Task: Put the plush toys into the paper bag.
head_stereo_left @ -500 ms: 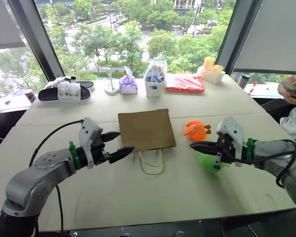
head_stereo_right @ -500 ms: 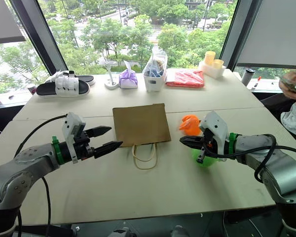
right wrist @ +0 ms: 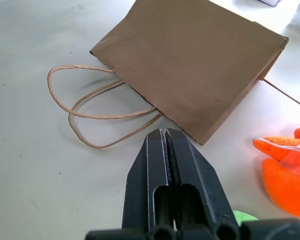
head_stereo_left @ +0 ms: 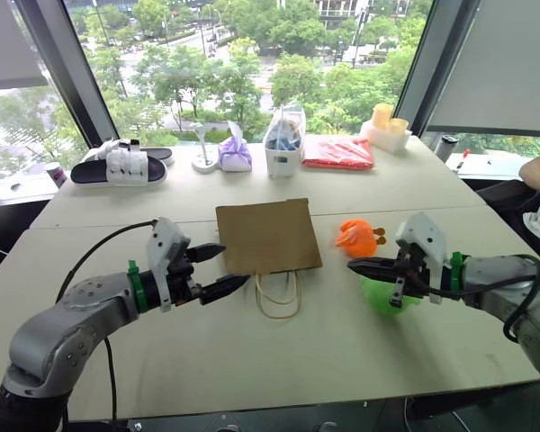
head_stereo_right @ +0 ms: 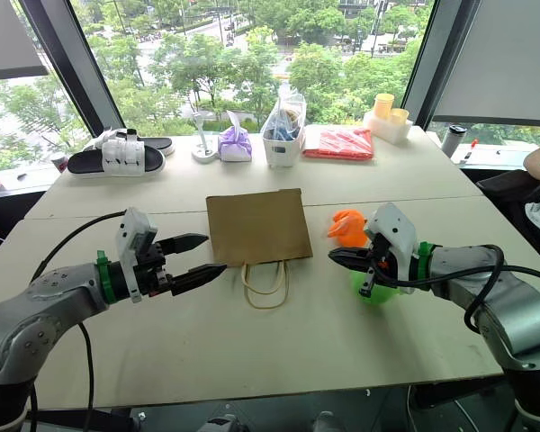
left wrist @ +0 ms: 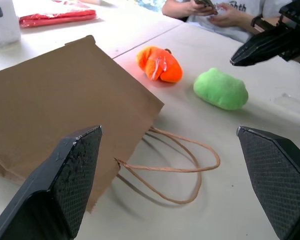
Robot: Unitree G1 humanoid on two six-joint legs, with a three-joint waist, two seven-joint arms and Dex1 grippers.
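Two toys (head_stereo_left: 369,256) beside flat bag (head_stereo_left: 267,236), left tool (head_stereo_left: 220,270) spread, right tool (head_stereo_left: 353,266) closed empty

We see a pale desk (head_stereo_left: 252,360), with big windows (head_stereo_left: 252,63) at twelve o'clock showing daylight and green trees (head_stereo_left: 207,72).

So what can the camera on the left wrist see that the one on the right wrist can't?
Left wrist view alone: the whole green plush toy, a person's hands, a red packet, its own open left gripper and the right gripper. Right wrist view alone: its fingers pressed shut, seen close up. Both: the flat paper bag, its cord handles and the orange plush toy.
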